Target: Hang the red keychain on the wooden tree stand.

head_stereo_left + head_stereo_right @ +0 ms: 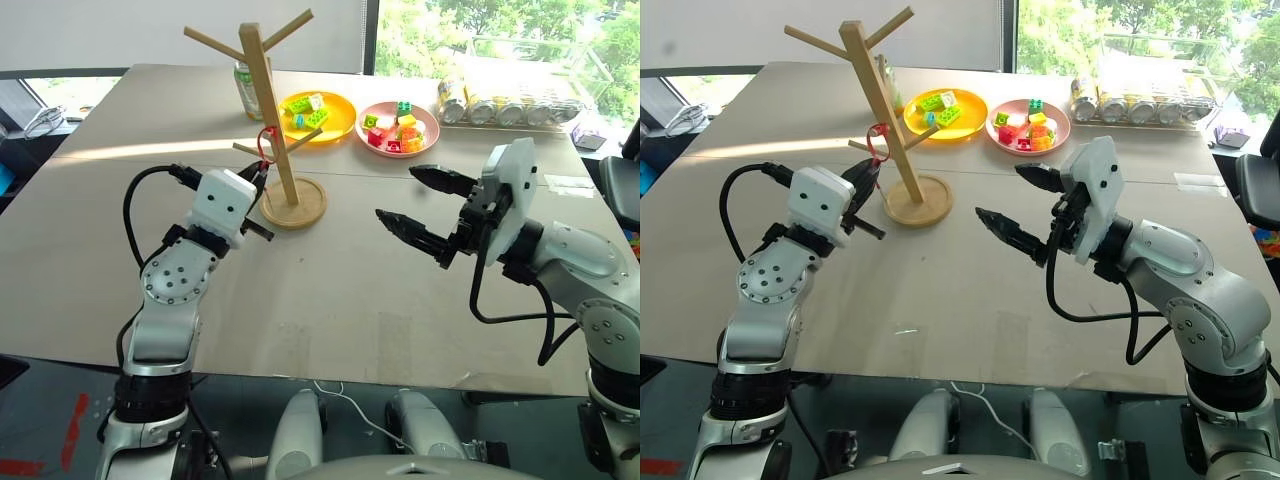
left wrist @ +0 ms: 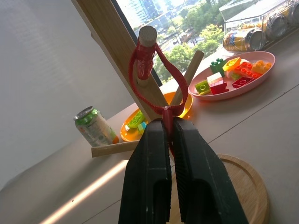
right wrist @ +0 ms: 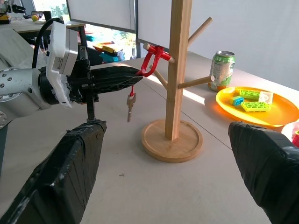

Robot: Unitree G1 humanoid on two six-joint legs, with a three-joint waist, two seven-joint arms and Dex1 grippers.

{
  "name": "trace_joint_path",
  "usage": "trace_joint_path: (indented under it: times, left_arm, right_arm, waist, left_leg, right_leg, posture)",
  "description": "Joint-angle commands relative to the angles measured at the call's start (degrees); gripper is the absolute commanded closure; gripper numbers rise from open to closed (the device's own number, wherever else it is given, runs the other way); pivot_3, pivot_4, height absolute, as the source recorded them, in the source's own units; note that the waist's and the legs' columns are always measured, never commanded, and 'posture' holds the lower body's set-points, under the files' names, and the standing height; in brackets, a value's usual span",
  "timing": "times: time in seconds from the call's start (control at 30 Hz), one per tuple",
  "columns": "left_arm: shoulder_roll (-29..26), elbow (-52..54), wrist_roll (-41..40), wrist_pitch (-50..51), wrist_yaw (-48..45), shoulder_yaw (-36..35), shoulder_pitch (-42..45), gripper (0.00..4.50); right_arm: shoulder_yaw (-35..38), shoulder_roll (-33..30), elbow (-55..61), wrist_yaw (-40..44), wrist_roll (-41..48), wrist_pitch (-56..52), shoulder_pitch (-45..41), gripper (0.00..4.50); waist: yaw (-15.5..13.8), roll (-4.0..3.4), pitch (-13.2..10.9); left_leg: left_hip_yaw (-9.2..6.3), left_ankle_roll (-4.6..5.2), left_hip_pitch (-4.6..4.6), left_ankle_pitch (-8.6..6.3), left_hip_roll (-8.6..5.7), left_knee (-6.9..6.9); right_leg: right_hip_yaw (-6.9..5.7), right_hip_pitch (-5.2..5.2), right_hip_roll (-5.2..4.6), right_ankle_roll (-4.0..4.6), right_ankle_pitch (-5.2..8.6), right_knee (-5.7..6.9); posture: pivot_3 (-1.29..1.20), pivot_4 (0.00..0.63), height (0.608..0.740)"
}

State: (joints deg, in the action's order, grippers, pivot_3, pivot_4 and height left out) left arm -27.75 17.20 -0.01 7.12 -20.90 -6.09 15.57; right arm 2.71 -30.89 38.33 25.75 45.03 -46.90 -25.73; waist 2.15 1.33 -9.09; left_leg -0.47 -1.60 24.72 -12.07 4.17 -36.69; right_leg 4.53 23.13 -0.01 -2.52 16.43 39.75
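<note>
Thin red keychain strap (image 2: 150, 70) looped over the end of a low slanted peg on the light wooden tree stand (image 1: 268, 120), with its lower end pinched between the jaws of the left gripper (image 2: 169, 135). Jaws there narrow, with only a thin gap, closed on the strap just below the loop. Small silvery key or clasp (image 3: 130, 102) hanging down under the left gripper, clear of the counter.

Tree stand upright on its round disc base, near the middle of the pale brown counter (image 1: 330, 290), with several bare pegs higher up. Left gripper just beside the post, at the height of the low peg.

Right gripper (image 1: 415, 205) held above the counter, well apart from the stand, pointing toward it. Jaws wide, nothing between them; black fingers (image 3: 268, 163) spread far to both sides in the right wrist view.

Behind the stand, a green drink can (image 3: 221, 70) standing upright. Near it, a round yellow plate (image 1: 345, 125) with green, white and blue toy bricks, and beside that a round pink plate (image 1: 428, 128) with mixed coloured bricks. Farther back, a clear box with a row of cans lying on their sides (image 1: 505, 105).
</note>
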Motion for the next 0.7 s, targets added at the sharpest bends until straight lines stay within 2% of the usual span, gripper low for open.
trace_joint_path:
  times: [0.03, 0.07, 0.1, 0.17, 0.23, 0.4, 0.5, 0.6, 0.7]
  left_arm:
    - [-0.28, 1.20, -0.66, -0.15, -0.05, -0.88, 1.20, 2.70]
    - [-0.58, 1.27, -1.23, 0.46, -0.56, -1.20, 1.18, 2.30]
    - [-0.96, 1.42, -1.79, 0.92, -1.18, -1.51, 1.10, 1.60]
    - [-1.92, 1.81, -3.66, 2.57, -2.84, -2.61, 1.11, 0.68]
    - [-3.46, 1.90, -7.06, 6.01, -5.21, -4.29, 1.85, 0.06]
    - [-9.50, 2.43, -22.67, 26.47, -13.15, -9.04, 6.09, 0.06]
    - [-19.21, -0.05, -33.76, 41.89, -22.14, -11.99, 9.94, 0.06]
    - [-26.91, -5.86, -38.78, 47.41, -28.85, -14.76, 12.59, 0.06]
    - [-31.00, -10.68, -39.13, 46.13, -33.77, -15.21, 12.05, 0.06]
  right_arm:
    - [0.99, -0.23, 1.38, -0.38, 0.46, 0.74, -0.90, 0.00]
    - [0.97, -0.26, 1.33, -0.32, 0.39, 0.80, -0.84, 0.00]
    - [1.01, -0.32, 1.27, -0.23, 0.37, 0.84, -0.79, 0.00]
    - [1.07, -0.66, 1.08, 0.22, 0.33, 0.86, -0.76, 0.00]
    - [1.09, -1.55, 0.61, 1.28, 0.29, 0.73, -0.82, 0.00]
    - [1.31, -6.06, -2.58, 6.45, -0.33, 1.07, -1.48, 0.00]
    - [2.05, -10.04, -7.56, 10.71, -1.97, 1.96, -3.72, 0.00]
    - [1.96, -12.83, -10.92, 13.77, -3.25, 2.62, -5.11, 0.00]
    - [1.45, -14.16, -12.72, 15.83, -4.52, 3.28, -5.08, 0.00]
  waist:
    - [0.00, 0.00, 0.00]
    - [-0.01, 0.00, 0.00]
    - [-0.01, 0.00, 0.00]
    - [0.01, 0.00, 0.00]
    - [0.04, 0.00, 0.00]
    - [0.06, 0.01, -0.02]
    - [0.20, 0.05, -0.14]
    - [0.38, 0.05, -0.29]
    - [0.40, 0.02, -0.31]
  left_leg:
    - [0.01, 0.00, 0.00, 0.00, 0.00, 0.00]
    - [0.00, 0.00, 0.00, 0.00, 0.00, 0.00]
    - [0.00, 0.00, 0.00, 0.00, 0.00, 0.00]
    - [0.00, 0.00, 0.00, 0.00, 0.00, 0.00]
    - [0.00, 0.00, 0.00, 0.00, 0.00, 0.00]
    - [-0.01, 0.00, 0.00, 0.00, 0.00, 0.00]
    - [-0.02, 0.00, 0.01, 0.00, 0.00, 0.00]
    - [-0.03, 0.00, -0.01, 0.00, 0.01, 0.03]
    - [-0.01, 0.00, -0.03, 0.00, 0.02, 0.17]
  right_leg:
    - [0.00, 0.00, 0.00, 0.00, 0.00, 0.00]
    - [0.00, 0.00, 0.00, 0.00, 0.00, 0.00]
    - [0.00, 0.00, 0.00, 0.00, 0.00, 0.00]
    - [0.00, 0.00, 0.00, 0.00, 0.00, 0.00]
    - [0.00, 0.00, 0.00, 0.00, 0.00, 0.00]
    - [-0.02, 0.00, 0.00, 0.00, 0.00, -0.01]
    - [-0.03, 0.01, 0.00, -0.01, 0.01, -0.02]
    - [-0.05, 0.04, 0.02, 0.00, 0.03, 0.00]
    - [-0.04, 0.08, 0.03, 0.03, 0.04, -0.04]
  posture:
    - [0.00, 0.150, 0.740]
    - [0.00, 0.150, 0.740]
    - [0.00, 0.150, 0.740]
    - [0.00, 0.150, 0.740]
    - [0.00, 0.150, 0.740]
    - [0.00, 0.150, 0.740]
    - [0.00, 0.150, 0.740]
    - [0.00, 0.150, 0.740]
    - [0.00, 0.150, 0.740]
